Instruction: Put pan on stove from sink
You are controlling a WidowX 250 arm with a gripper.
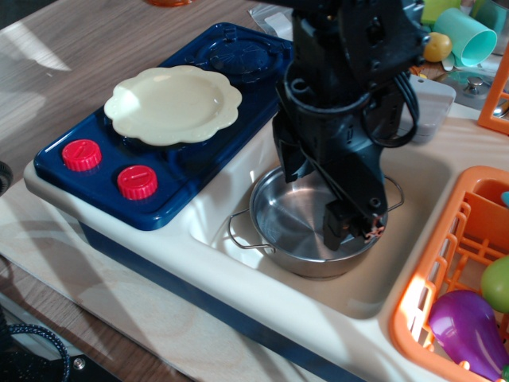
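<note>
The shiny steel pan (290,227) with wire loop handles sits in the cream sink (238,179). My black gripper (314,203) hangs straight over the pan. Its jaws are spread, one finger (291,163) at the pan's far rim and the other finger (338,225) over the pan's near right part. Nothing is held. The dark blue stove (191,171) with two red knobs lies left of the sink. The arm hides the pan's right side.
A cream scalloped plate (173,105) lies on the stove's front burner. An orange dish rack (445,270) with a purple eggplant (469,333) and a green item stands at right. Cups and clutter sit at the back right.
</note>
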